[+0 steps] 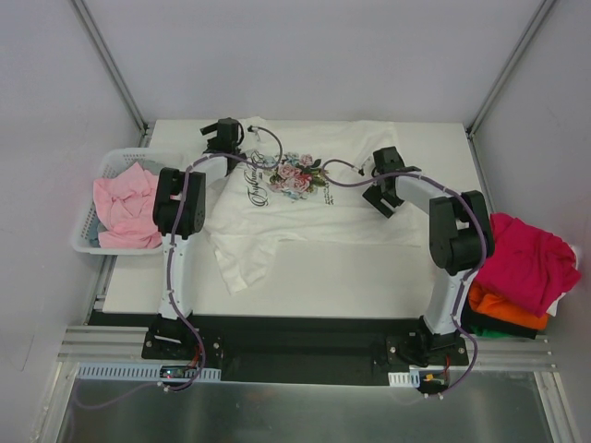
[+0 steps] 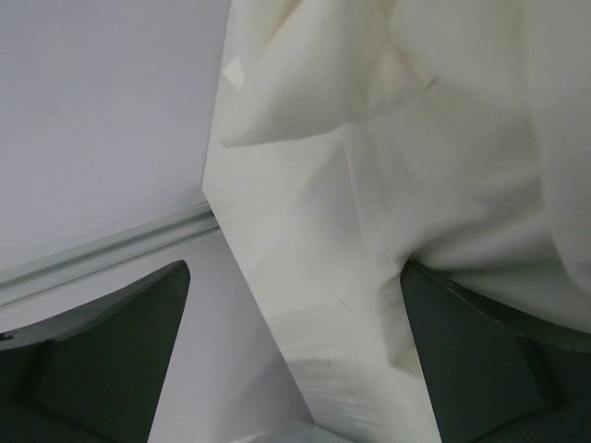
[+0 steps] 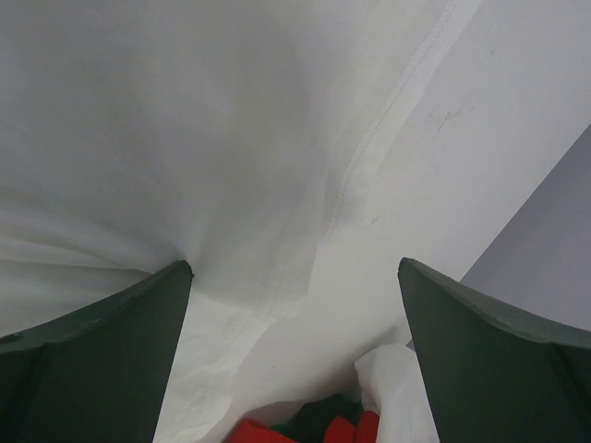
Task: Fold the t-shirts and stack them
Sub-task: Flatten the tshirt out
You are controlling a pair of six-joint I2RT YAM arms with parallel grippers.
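A white t-shirt with a flower print (image 1: 305, 198) lies spread on the table, its lower left part rumpled. My left gripper (image 1: 222, 131) hovers open at the shirt's back left corner. In the left wrist view, the cloth's edge (image 2: 305, 277) runs between the dark fingers (image 2: 111, 360), and my left gripper (image 2: 295, 355) holds nothing. My right gripper (image 1: 379, 200) is open over the shirt's right side. The right wrist view shows a hem (image 3: 369, 166) of the white cloth between the spread fingers of my right gripper (image 3: 295, 341). A pale pink t-shirt (image 1: 125, 208) fills the basket.
The white lattice basket (image 1: 111, 161) stands off the table's left edge. A magenta shirt (image 1: 526, 258) lies over an orange one (image 1: 503, 309) and a dark one (image 1: 487, 325) at the right edge. Red and dark green cloth (image 3: 314, 432) shows low in the right wrist view.
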